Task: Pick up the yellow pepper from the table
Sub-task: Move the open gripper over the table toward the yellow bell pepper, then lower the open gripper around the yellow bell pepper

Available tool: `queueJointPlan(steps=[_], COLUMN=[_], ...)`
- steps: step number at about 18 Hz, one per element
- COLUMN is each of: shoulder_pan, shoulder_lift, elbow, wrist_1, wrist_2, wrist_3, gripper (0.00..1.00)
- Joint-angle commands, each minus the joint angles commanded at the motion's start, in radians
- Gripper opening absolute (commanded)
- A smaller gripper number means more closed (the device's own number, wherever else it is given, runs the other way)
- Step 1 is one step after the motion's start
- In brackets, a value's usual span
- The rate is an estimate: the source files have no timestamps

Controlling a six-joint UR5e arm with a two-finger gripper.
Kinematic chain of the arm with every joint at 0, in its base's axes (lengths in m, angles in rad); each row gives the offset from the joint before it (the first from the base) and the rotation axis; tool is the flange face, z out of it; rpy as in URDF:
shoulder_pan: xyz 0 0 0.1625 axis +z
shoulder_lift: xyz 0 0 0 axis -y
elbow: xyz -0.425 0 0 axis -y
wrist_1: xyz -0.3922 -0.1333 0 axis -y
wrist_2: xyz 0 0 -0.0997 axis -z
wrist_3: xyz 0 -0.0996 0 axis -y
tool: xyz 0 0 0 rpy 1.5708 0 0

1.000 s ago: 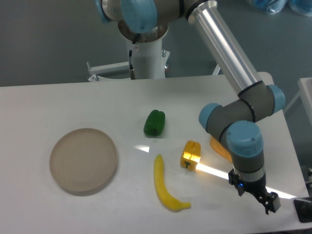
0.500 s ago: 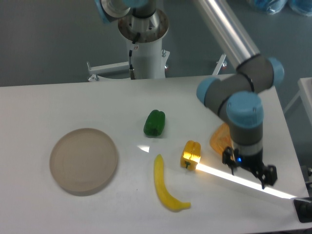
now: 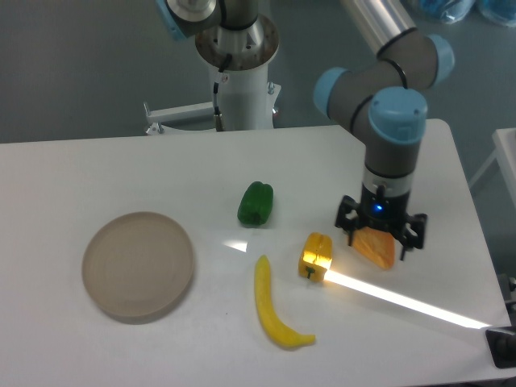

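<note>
The robot arm has swung up from the near right corner of the white worktop (image 3: 97, 165) within the last second, and its jaws (image 3: 380, 239) now hang wide apart over the flat orange wedge (image 3: 374, 246), holding nothing. The yellow pepper (image 3: 316, 255), the thing to be picked up, sits untouched on the worktop just to the left of the jaws, beside a bright streak of reflected light and near the tip of the long yellow banana-shaped piece (image 3: 276, 310). The green pepper (image 3: 256, 203) lies further back, and a round beige plate (image 3: 139, 265) rests well apart on the left. The sweep has brought the jaws from well apart to close beside the pepper, but they stand over the wrong item, so the approach looks unfinished: a further short shift to the left and a descent appear to be needed before any grip. Closing here would catch only air, well above the orange wedge.
</note>
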Motion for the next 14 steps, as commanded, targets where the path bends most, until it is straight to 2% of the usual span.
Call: queueJointPlan(steps=[6, 9, 14], shoulder_pan=[-0.035, -0.054, -0.069], shoulder_lift=[0.02, 0.015, 0.008], elbow=[-0.08, -0.089, -0.127], wrist_1=[0.014, 0.021, 0.081], wrist_2=[0.002, 0.003, 0.009], wrist_3=[-0.024, -0.044, -0.042], gripper=[1.0, 1.0, 1.0])
